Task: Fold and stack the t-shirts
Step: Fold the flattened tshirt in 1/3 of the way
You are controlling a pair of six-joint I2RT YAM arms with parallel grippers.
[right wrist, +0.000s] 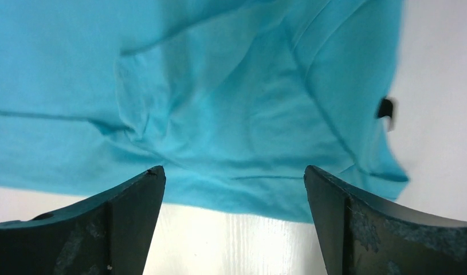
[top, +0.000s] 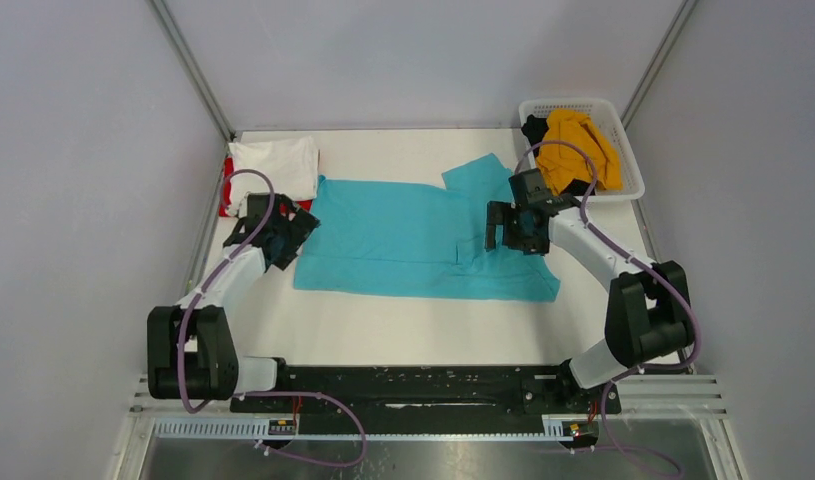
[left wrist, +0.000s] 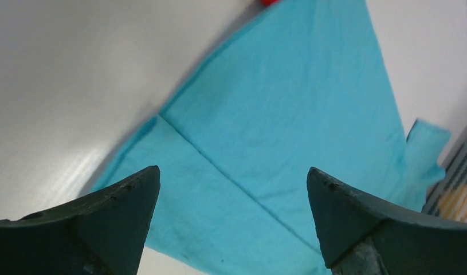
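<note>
I see right gripper point(right wrist: 234, 170) with jaws wide apart, nothing between them. Teal shirt point(right wrist: 219, 103) beneath, creased, near edge lying on white table point(right wrist: 231, 240). Small dark patch point(right wrist: 384, 107) by shirt's right edge.

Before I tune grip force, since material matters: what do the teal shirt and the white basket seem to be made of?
Teal shirt: soft matte cloth, probably a cotton knit; it lies flat with wrinkles and seams. White basket: stiff plastic by the look, smooth finish; its walls are a moulded lattice.
</note>
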